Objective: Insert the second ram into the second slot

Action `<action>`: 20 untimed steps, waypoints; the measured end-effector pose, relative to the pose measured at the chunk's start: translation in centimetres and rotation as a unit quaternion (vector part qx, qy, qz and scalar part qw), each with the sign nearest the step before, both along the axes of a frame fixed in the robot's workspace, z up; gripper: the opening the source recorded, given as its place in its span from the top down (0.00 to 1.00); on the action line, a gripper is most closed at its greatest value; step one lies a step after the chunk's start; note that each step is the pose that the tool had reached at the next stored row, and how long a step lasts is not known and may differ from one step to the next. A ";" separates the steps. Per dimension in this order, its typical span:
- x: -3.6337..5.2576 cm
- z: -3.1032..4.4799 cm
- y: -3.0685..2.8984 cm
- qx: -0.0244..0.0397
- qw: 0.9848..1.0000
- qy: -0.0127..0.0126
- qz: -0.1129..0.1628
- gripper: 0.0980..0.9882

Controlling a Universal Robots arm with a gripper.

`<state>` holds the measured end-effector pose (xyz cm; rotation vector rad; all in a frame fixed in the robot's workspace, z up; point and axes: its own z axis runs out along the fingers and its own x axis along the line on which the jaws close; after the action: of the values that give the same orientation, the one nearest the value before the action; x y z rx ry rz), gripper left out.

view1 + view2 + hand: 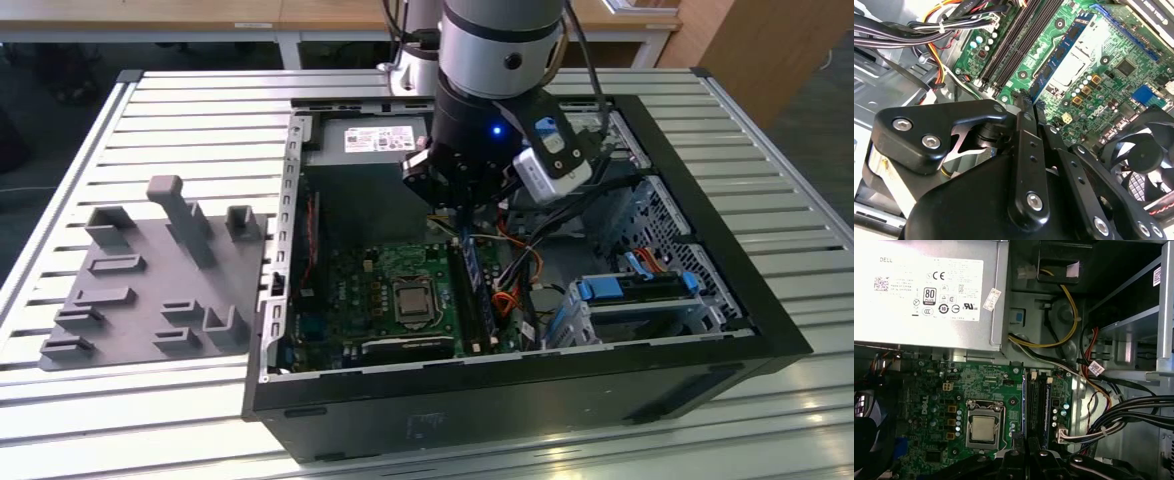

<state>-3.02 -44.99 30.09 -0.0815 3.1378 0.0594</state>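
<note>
Hanging into an open case point(534, 400) on a slatted table point(174, 110), the arm point(501, 50) shows first in the exterior view, read with its top as 12 o'clock. The tool point(461, 212) sits at the middle of the case, just above the 12 o'clock end of the ram point(477, 290), a thin blue stick standing on edge and running toward 6 o'clock. The ram lies just at 3 o'clock of the CPU point(407, 300) on the green board point(354, 290). A silver supply point(367, 140) fills the case's 11 o'clock corner. A grey rack point(147, 280) rests on the table at the case's 9 o'clock, on the exterior view's left.

In the second wrist view the two black fingers point(1024, 150) stand nearly together. The tool point(1031, 100) is clamped on the near end of the ram point(1063, 50), whose blue face carries dark chips. The ram runs between the CPU point(1076, 65) and two dark slots point(1009, 45); whether it is seated cannot be told. A fan point(1149, 155) is near the fingers, and cables point(904, 30) cross beyond the slots.

In the first wrist view the tool point(1027, 447) sits at one end of the slots point(1037, 400). A thin blue edge of the ram point(1025, 400) runs along their CPU point(983, 429) side. The supply point(924, 290) lies past the board point(929, 390), with cables point(1134, 410) beside the slots.
</note>
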 end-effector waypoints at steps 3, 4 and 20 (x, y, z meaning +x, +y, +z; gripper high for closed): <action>0.00 -0.26 0.00 0.000 1.000 0.000 0.000 0.96; 0.00 -0.30 0.00 0.000 1.000 0.000 0.000 0.96; 0.10 -1.96 0.00 0.000 1.000 -0.001 -0.007 0.96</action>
<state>-2.92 -44.99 28.13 -0.0591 3.1355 0.0590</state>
